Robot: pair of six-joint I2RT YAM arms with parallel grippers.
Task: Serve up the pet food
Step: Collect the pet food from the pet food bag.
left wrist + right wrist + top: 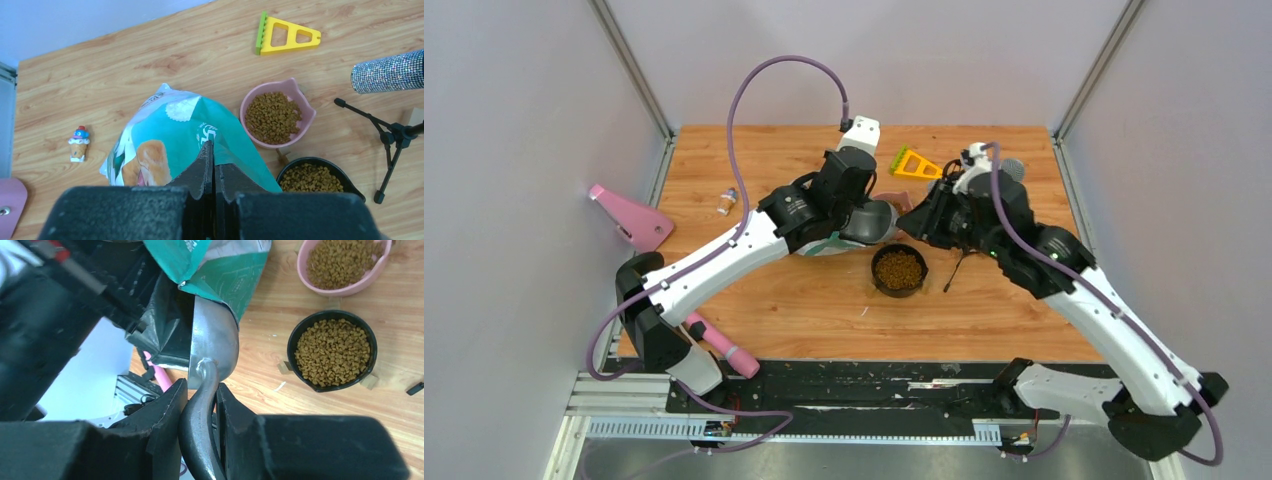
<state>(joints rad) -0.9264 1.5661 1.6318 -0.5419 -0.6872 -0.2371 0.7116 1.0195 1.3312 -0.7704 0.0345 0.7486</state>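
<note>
Wood-grain table [804, 310], boxed by pale walls [514, 120]. The left gripper [213, 155] has its jaws pinched on the teal bag [165, 145]. The right gripper [200, 390] clamps the grey scoop [212, 340] by its handle. Pet food [332, 352] fills the black bowl [291, 352] right of those jaws (more in the pink bowl [345, 290] beyond).

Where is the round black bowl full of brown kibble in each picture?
Top external: the round black bowl is just right of the picture's centre.
Left wrist: it is at the lower right, just right of the teal and white bag.
Right wrist: it is right of centre.
Shared landmark: the pale pink bowl sits right beside it in both wrist views and is mostly hidden in the top view.
</note>
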